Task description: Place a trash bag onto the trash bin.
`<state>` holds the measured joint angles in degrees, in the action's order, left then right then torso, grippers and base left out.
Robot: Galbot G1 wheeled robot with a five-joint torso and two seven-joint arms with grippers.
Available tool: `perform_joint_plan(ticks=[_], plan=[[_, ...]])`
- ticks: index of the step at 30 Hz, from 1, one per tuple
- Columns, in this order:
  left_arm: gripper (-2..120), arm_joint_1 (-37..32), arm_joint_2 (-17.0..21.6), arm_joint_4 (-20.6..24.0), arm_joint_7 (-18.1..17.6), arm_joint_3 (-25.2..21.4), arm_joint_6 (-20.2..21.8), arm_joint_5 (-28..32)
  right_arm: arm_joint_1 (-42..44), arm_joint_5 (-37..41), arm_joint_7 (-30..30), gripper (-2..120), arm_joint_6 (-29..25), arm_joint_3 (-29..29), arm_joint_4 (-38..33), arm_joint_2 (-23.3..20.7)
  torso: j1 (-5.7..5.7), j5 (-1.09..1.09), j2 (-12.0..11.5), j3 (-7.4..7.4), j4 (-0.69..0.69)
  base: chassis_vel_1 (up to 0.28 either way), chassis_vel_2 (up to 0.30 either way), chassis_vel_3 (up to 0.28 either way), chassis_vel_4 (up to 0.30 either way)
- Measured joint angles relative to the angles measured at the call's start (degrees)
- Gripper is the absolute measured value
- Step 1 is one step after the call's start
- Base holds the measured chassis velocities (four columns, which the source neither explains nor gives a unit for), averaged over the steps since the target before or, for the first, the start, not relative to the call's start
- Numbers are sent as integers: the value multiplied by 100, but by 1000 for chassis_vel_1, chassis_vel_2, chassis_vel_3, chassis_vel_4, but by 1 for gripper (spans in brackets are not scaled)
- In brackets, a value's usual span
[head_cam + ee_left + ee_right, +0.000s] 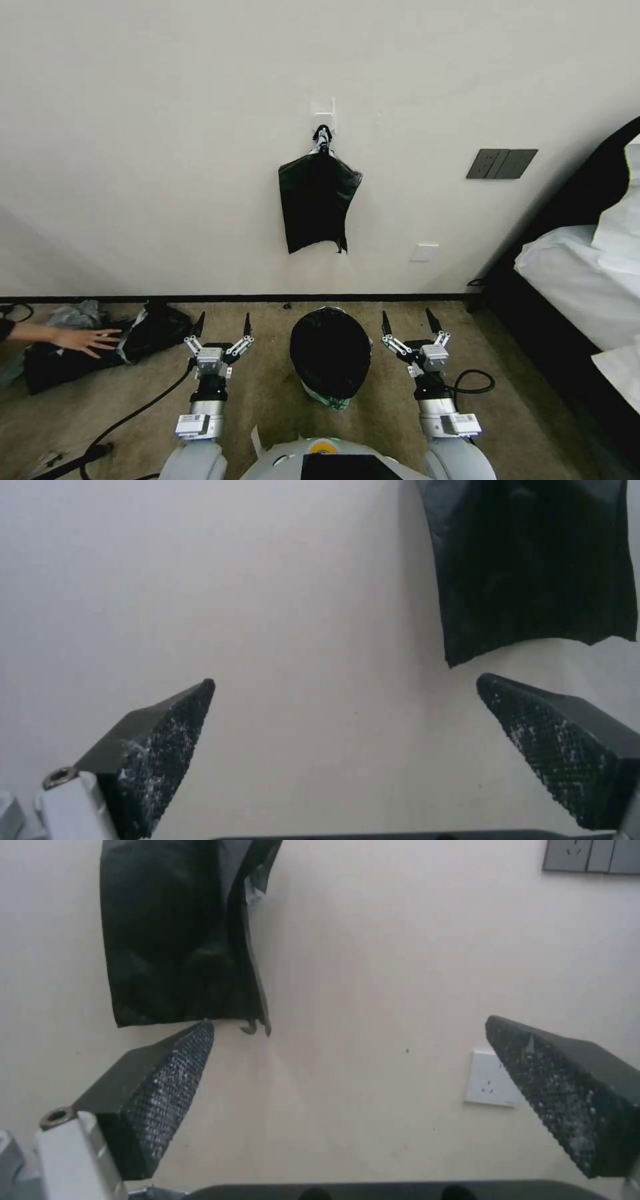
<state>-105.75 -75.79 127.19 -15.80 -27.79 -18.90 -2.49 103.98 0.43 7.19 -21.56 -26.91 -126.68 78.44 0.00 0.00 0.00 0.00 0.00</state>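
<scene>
A glossy black plastic trash bag covers the round bin between the tools. The left tool and right tool have black cross-hatched fingers flecked white, on silver-white mounts.

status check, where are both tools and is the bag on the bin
Left tool and right tool open, empty, flanking the trash bin. Trash bag already covers the bin. Bag bundle hangs on the wall behind; nothing in the way.

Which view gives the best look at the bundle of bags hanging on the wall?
The head view: the bundle of bags shows whole, from its pinched tip at the wall hook down to its lower edge. The left wrist view and right wrist view each catch its lower part, beyond an open gripper's fingertips.
</scene>
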Motion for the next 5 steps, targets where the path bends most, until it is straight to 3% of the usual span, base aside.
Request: perform_joint_plan(ticks=[5], plan=[[100, 4, 2, 0, -3, 3, 9, 12, -4, 9, 3, 100, 9, 2, -2, -3, 0, 0, 0, 0, 0, 0, 0, 0, 0]])
